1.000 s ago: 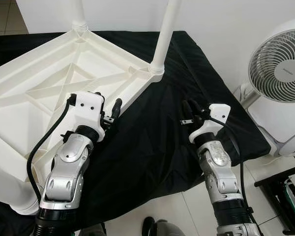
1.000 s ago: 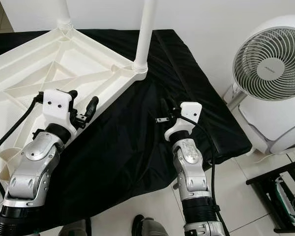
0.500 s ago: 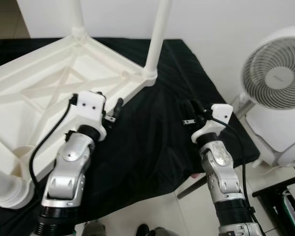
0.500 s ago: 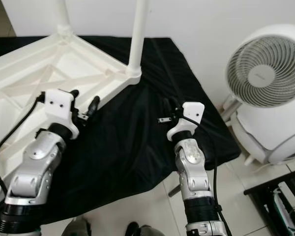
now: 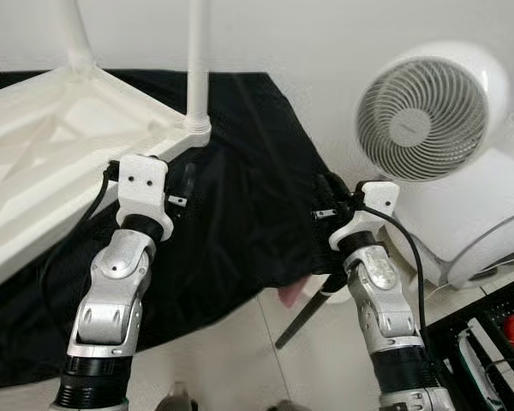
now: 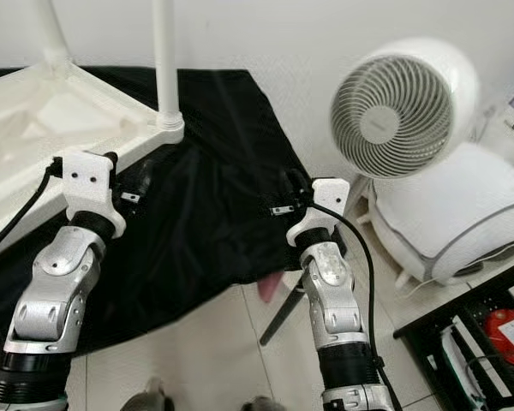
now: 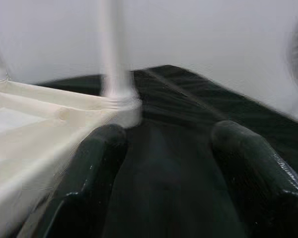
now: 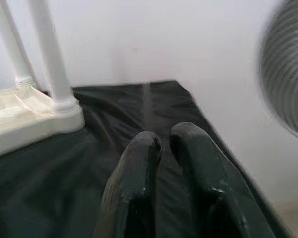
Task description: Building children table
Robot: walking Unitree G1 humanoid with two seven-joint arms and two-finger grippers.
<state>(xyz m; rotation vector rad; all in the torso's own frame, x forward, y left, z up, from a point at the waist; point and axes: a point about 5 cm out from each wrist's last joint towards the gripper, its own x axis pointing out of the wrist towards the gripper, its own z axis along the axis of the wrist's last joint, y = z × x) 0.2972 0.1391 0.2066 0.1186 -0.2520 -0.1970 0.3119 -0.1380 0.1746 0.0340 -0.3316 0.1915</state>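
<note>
Surface: black cloth (image 5: 240, 214) draped over a low support, its near edge hanging down to a pale tiled floor (image 5: 231, 360); white wall behind.
Children table: white plastic tabletop (image 5: 34, 163) lies upside down on the left part of the cloth, ribbed underside facing up.
Legs: one white leg (image 5: 197, 60) stands upright in the corner socket at the tabletop's right corner; a second leg (image 5: 73, 34) stands upright at the far left corner.
Left hand: left hand (image 7: 169, 163) sits over the cloth, just beside the near-right edge of the tabletop and near the right corner leg; its two black fingers (image 7: 97, 163) are spread apart with nothing between them.
Right hand: right hand (image 8: 164, 148) is held over the right part of the cloth, well apart from the tabletop; its fingers (image 8: 136, 168) are together, tips close, holding nothing.
Right side: white round fan (image 5: 424, 107) stands on the floor beside the cloth, with a white rounded object (image 5: 488, 214) behind and below it.
Near right corner: dark rack (image 5: 488, 342) holding a red item.
</note>
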